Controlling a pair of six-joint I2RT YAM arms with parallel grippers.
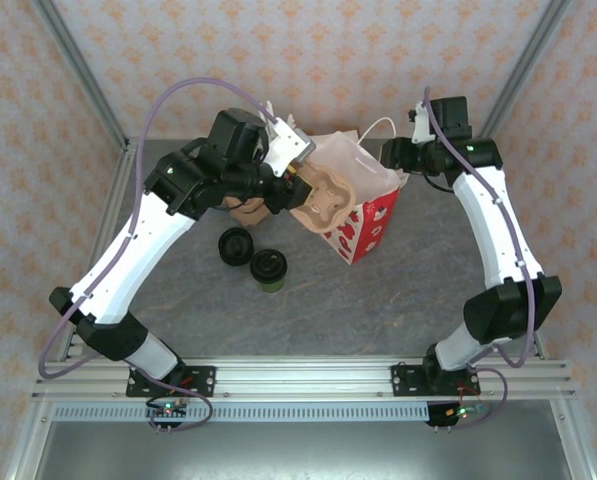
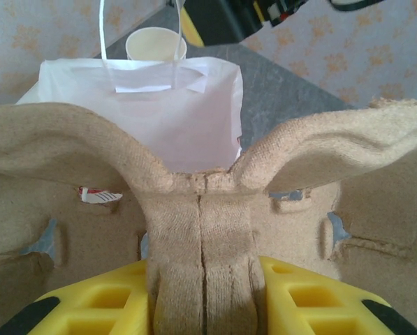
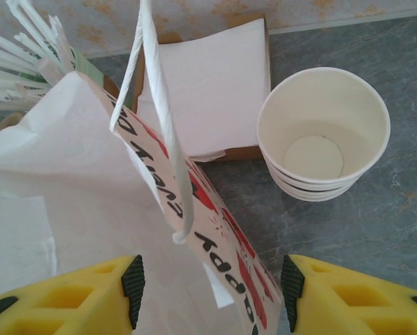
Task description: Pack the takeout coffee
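Takeout coffee [image 1: 269,268] upright on desk [image 1: 378,310] near the bag [image 1: 363,230]: likely light, crushable paper, so take it gently below the lid; your left fingers [image 2: 110,300] clamp the pulp carrier [image 2: 201,230], right fingers [image 3: 75,296] apart.

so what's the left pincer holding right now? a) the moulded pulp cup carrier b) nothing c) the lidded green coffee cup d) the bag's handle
a: the left pincer is clamped on the centre rib of the pulp cup carrier by the red-and-white bag, while the takeout coffee stands on the table.
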